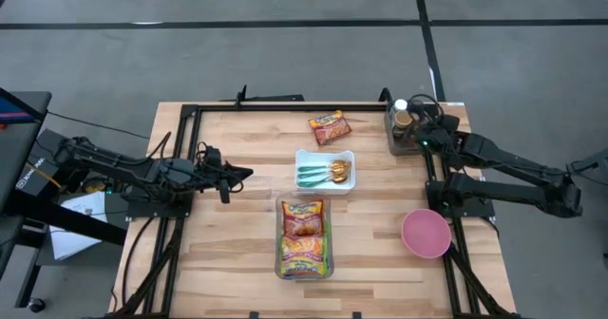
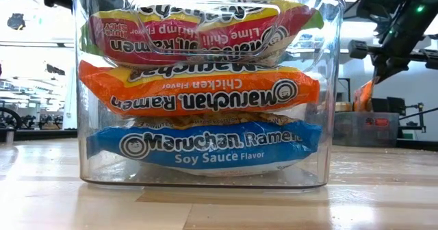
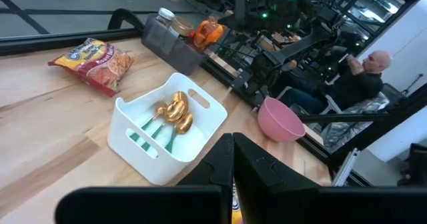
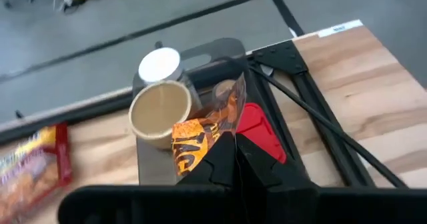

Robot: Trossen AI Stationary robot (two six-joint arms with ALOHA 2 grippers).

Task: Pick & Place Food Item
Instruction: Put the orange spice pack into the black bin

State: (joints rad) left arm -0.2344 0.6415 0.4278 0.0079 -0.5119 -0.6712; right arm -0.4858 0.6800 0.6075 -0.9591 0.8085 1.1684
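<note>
A tabletop packing station seen from above: the right gripper (image 1: 425, 139), fingers pressed together and holding nothing, hangs over the dark grey bin (image 1: 391, 140) at the far right corner of the table (image 1: 237, 253), directly above an orange snack bag (image 4: 200, 141) that stands upright in that bin beside two jars (image 4: 160, 111). That bag looks the likeliest food item for the pick, since it lies right under those fingertips with its crinkled top edge pointing up at them (the fingers would have to part before they could take it). The left gripper (image 1: 245, 175), likewise shut and empty, waits over the table's left-middle, aimed toward the white bin (image 1: 302, 157) of gold spoons (image 1: 338, 173) and well apart from the grey bin, so the right arm is plainly the nearer one. A second loose packet, red and orange (image 1: 329, 126), lies flat on the wood between the grey bin and the table's far edge centre, its long axis slanting across the boards, nearer the right arm than the left. Ramen packs (image 2: 205, 93) already fill the clear container (image 1: 281, 262) at the near edge, and a pink bowl (image 1: 426, 234) sits empty to its right
</note>
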